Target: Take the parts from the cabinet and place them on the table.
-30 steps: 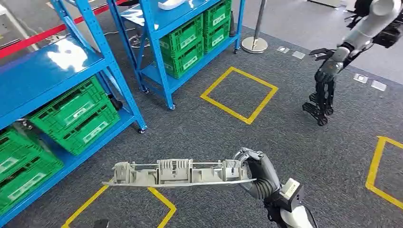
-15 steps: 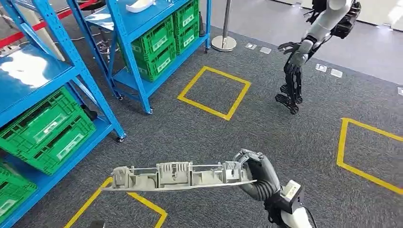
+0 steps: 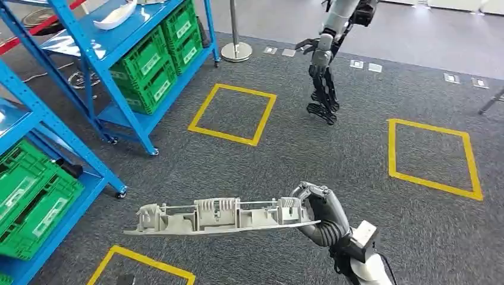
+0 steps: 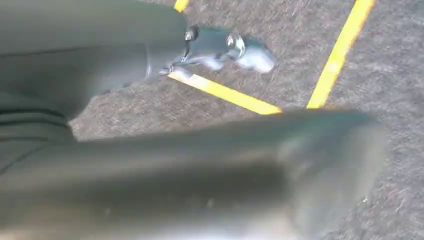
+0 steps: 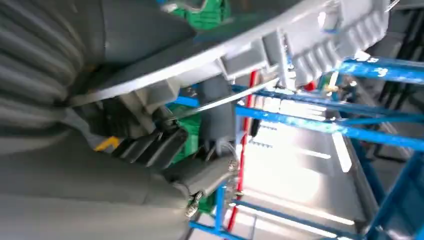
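Observation:
A long grey plastic part (image 3: 220, 217) with ribbed clips on its upper side hangs level over the carpet in the head view. My right hand (image 3: 324, 217) grips its right end, fingers wrapped round the edge. The right wrist view shows the same part (image 5: 310, 35) close up, running away from my right hand (image 5: 150, 145) towards the blue shelving. In the left wrist view my left hand (image 4: 100, 160) hangs over the carpet, blurred, thumb and fingers (image 4: 215, 45) apart with nothing between them. A white part (image 3: 116, 15) lies on a blue shelf at the far left.
Blue shelf racks (image 3: 89, 77) with green crates (image 3: 151, 65) stand along the left. Another robot (image 3: 324, 71) stands at the back beside a metal post (image 3: 236, 50). Yellow taped squares (image 3: 232, 113) mark the grey carpet.
The camera has turned to the right, so shelves, squares and the other robot have slid left in the picture. The part stays level in my right hand.

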{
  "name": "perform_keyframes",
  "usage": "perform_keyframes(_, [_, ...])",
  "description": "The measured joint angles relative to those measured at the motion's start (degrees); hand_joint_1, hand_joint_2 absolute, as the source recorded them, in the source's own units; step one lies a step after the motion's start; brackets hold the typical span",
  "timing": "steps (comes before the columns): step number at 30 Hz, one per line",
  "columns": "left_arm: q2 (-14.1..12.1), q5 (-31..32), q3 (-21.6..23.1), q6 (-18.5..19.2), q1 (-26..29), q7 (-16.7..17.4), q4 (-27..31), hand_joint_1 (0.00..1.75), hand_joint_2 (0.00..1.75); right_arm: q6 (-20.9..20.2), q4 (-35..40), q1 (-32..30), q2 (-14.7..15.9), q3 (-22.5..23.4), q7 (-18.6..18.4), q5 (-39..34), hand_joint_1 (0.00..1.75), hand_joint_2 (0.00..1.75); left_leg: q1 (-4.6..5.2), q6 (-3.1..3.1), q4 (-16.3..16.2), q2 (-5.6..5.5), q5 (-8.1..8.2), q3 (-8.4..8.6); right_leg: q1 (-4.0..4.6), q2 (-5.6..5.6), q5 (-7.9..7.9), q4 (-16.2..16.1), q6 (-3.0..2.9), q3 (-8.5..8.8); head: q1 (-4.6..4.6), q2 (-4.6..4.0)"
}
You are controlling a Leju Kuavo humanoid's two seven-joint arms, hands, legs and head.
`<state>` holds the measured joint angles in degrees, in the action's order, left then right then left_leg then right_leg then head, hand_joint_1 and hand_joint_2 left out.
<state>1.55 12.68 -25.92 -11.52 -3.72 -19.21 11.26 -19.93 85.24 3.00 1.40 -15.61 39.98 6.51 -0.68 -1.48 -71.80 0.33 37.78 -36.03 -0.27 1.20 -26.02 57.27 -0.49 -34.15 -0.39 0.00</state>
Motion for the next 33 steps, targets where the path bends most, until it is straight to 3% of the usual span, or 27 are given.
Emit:
perform_keyframes(1, [0.0,0.0,0.0,0.0,0.2,0.0,0.0,0.0,0.0,0.0,-0.1,0.0,-0.1,0.0,0.0,0.0,1.75,1.75,0.03,-0.03,-3.5,-0.21,0.92,-1.81,0.04,0.83,0.0,0.1,0.0,0.0,-0.07,0.0])
perform_keyframes(2, [-0.1,0.0,0.0,0.0,0.3,0.1,0.0,0.0,0.0,0.0,-0.2,0.0,-0.1,0.0,0.0,0.0,1.75,1.75,0.03,0.01,-4.3,-0.28,0.35,-2.49,0.03,1.64,0.0,0.2,0.01,0.0,-0.09,0.0])
perform_keyframes(3, [-0.1,0.0,0.0,0.0,0.3,0.1,0.0,0.0,0.0,0.0,-0.4,0.0,-0.1,0.0,0.0,0.0,1.75,1.75,0.01,0.08,-2.4,-0.33,-1.5,-1.89,0.01,2.44,-0.01,0.3,0.04,0.0,-0.15,0.0])
perform_keyframes(4, [-0.2,0.0,0.0,0.0,0.3,0.1,0.0,0.0,0.0,0.0,-0.5,0.0,-0.1,0.0,0.0,0.0,1.75,1.75,-0.07,0.18,2.2,-0.52,-4.5,0.06,-0.03,3.31,-0.03,0.4,0.1,0.02,-0.2,0.0])
perform_keyframes(5, [-0.2,0.0,0.0,0.0,0.3,0.1,0.0,0.0,0.0,0.0,-0.5,0.1,-0.2,0.0,0.0,0.0,1.75,1.75,-0.21,0.22,7.5,-1.43,-7.24,2.43,-0.1,4.09,-0.05,0.5,0.27,0.03,-0.22,0.0])
perform_keyframes(6, [-0.3,0.1,0.0,0.0,0.3,0.1,0.0,0.0,0.0,0.0,-0.5,0.1,-0.3,0.0,0.0,0.0,1.75,1.75,-0.51,0.24,12.3,-4.26,-8.8,4.49,-0.17,4.82,-0.08,0.7,0.55,-0.1,-0.26,0.0])
perform_keyframes(7, [-0.3,0.1,0.0,0.0,0.3,0.1,-0.1,0.0,0.0,0.1,-0.5,0.3,-0.3,0.0,0.0,0.0,1.75,1.75,-0.52,0.22,13.3,-5.86,-8.03,4.78,0.1,5.49,-0.09,1.0,1.02,-0.43,-0.31,0.0])
perform_keyframes(10, [-0.3,0.2,0.0,0.0,0.2,0.2,-0.1,0.0,0.0,0.0,-0.5,0.2,-0.3,0.0,0.0,-0.1,1.75,1.75,0.0,1.36,13.1,-3.68,-8.35,4.88,-0.33,7.36,0.63,0.4,2.26,-0.88,-0.2,0.0])
perform_keyframes(11, [-0.3,0.2,0.0,0.0,0.1,0.2,0.0,0.0,0.0,0.0,-0.5,0.2,-0.3,0.0,0.0,-0.2,1.75,1.75,-0.23,2.02,13.6,-2.8,-8.77,4.96,-0.4,7.83,0.73,0.5,2.7,-1.14,-0.17,0.0])
perform_keyframes(12, [-0.3,0.3,0.0,0.1,0.0,0.2,0.0,0.0,0.0,-0.1,-0.5,0.0,-0.3,0.0,0.0,-0.3,1.75,1.75,-0.27,2.37,13.8,-1.94,-8.97,5.01,-0.19,4.31,-0.01,1.5,2.67,-1.48,-0.13,0.0])
perform_keyframes(13, [-0.3,0.4,0.0,0.1,-0.1,0.1,0.1,0.0,0.0,-0.3,-0.5,0.2,-0.3,0.0,0.0,-0.4,1.75,1.75,-0.19,2.76,13.8,-1.31,-8.97,4.97,0.09,1.4,-1.94,4.2,2.83,-2.81,0.44,0.0])
perform_keyframes(14, [-0.4,0.4,0.0,0.1,0.0,0.1,0.1,0.0,0.0,-0.4,-0.5,0.3,-0.3,-0.1,0.0,-0.5,1.75,1.75,-0.03,2.84,13.8,-0.53,-8.93,4.94,0.05,0.05,-4.37,8.6,3.04,-4.88,0.7,0.0])
perform_keyframes(15, [-0.4,0.6,0.0,0.1,0.1,0.1,0.1,0.0,0.0,-0.4,-0.5,0.3,-0.3,-0.2,0.0,-0.6,1.75,1.75,0.12,2.95,13.8,0.36,-8.85,4.91,-0.07,-0.48,-6.58,13.5,3.16,-7.19,0.72,0.0])
perform_keyframes(16, [-0.5,0.7,0.0,0.1,0.2,0.1,0.1,0.0,0.0,-0.4,-0.5,0.2,-0.3,-0.2,0.0,-0.7,1.75,1.75,0.21,3.01,13.8,1.33,-8.81,4.88,-0.15,-0.64,-8.04,17.8,3.24,-9.22,0.74,0.0])
perform_keyframes(17, [-0.5,0.7,0.0,0.1,0.2,0.1,0.1,0.0,0.0,-0.4,-0.6,0.2,-0.3,-0.2,0.0,-0.7,1.75,1.75,0.24,3.04,13.7,2.21,-8.77,4.87,-0.18,-0.68,-8.05,19.4,3.26,-10.0,0.79,0.0])
perform_keyframes(18, [-0.5,0.7,0.0,0.1,0.1,0.1,0.1,0.0,0.0,-0.4,-0.7,0.1,-0.3,-0.2,0.0,-0.7,1.75,1.75,0.27,3.02,13.7,3.06,-8.7,4.9,-0.17,-0.74,-6.79,18.0,3.24,-9.2,0.81,0.0])
perform_keyframes(20, [-0.5,0.8,0.0,0.1,-0.1,0.2,0.1,0.0,0.0,-0.3,-0.7,0.1,-0.3,-0.2,0.0,-0.8,1.75,1.75,0.29,2.85,13.7,4.56,-8.49,5.1,-0.1,-1.67,-2.42,8.5,2.93,-3.93,0.85,0.0])
perform_keyframes(21, [-0.5,0.9,0.0,0.1,-0.2,0.2,0.1,0.0,0.0,-0.3,-0.6,0.1,-0.3,-0.2,0.0,-0.9,1.75,1.75,0.31,2.68,13.6,5.16,-8.31,5.33,0.09,-3.65,-0.69,3.1,2.63,-0.73,0.87,0.0])
perform_keyframes(22, [-0.5,0.9,0.0,0.1,-0.2,0.2,0.1,0.0,0.0,-0.3,-0.6,0.1,-0.3,-0.2,0.0,-0.9,1.75,1.75,0.67,2.31,13.6,5.67,-8.06,5.43,0.65,-6.07,-0.99,1.0,2.04,0.42,0.94,0.0])
perform_keyframes(26, [-0.5,1.1,0.0,0.1,-0.4,0.3,0.1,0.0,0.0,-0.3,-0.5,-0.3,-0.3,-0.2,0.0,-1.0,1.75,1.75,0.64,1.07,14.0,8.09,-7.88,6.1,0.87,-3.08,-0.32,0.5,0.91,-0.17,0.83,0.0])
perform_keyframes(27, [-0.6,1.1,0.0,0.1,-0.5,0.3,0.2,0.0,0.0,-0.1,-0.3,-0.7,-0.3,-0.2,0.0,-1.0,1.75,1.75,0.28,0.53,13.6,6.37,-7.36,5.77,0.2,-2.53,0.04,0.0,0.52,0.13,0.81,0.0])
perform_keyframes(28, [-0.5,1.1,0.0,0.1,-0.5,0.3,0.1,0.0,0.0,0.0,-0.1,-1.0,-0.3,-0.2,0.0,-0.9,1.75,1.75,0.18,0.38,11.5,2.67,-5.82,5.08,0.11,-1.95,0.09,0.0,0.27,0.17,0.68,0.0])
perform_keyframes(29, [-0.4,1.2,0.0,0.1,-0.3,0.3,0.1,0.0,0.0,0.1,0.0,-1.1,-0.4,-0.2,0.0,-0.9,1.75,1.75,0.11,0.28,7.4,0.85,-3.46,3.28,0.05,-1.39,0.12,0.0,0.08,0.16,0.44,0.0])
perform_keyframes(31, [-0.5,1.2,0.0,0.1,0.2,0.3,0.0,0.0,0.0,0.2,0.2,-1.5,-0.4,-0.2,0.0,-0.8,1.75,1.75,0.13,0.1,-2.1,-0.16,0.44,-1.29,0.08,0.25,0.11,0.0,-0.02,0.15,0.13,0.0])
perform_keyframes(32, [-0.5,1.2,0.0,0.1,0.3,0.3,0.0,0.0,0.0,0.2,0.3,-1.8,-0.4,-0.2,0.0,-0.8,1.75,1.75,0.12,0.07,-4.6,-0.2,0.74,-2.69,0.08,1.04,0.11,0.1,-0.01,0.15,0.09,0.0])
perform_keyframes(33, [-0.5,1.2,0.0,0.1,0.4,0.3,0.0,0.0,0.0,0.3,0.3,-2.1,-0.4,-0.2,0.0,-0.7,1.75,1.75,0.11,0.1,-4.3,-0.2,-0.33,-2.74,0.04,1.86,0.1,0.2,0.01,0.15,0.09,0.0])
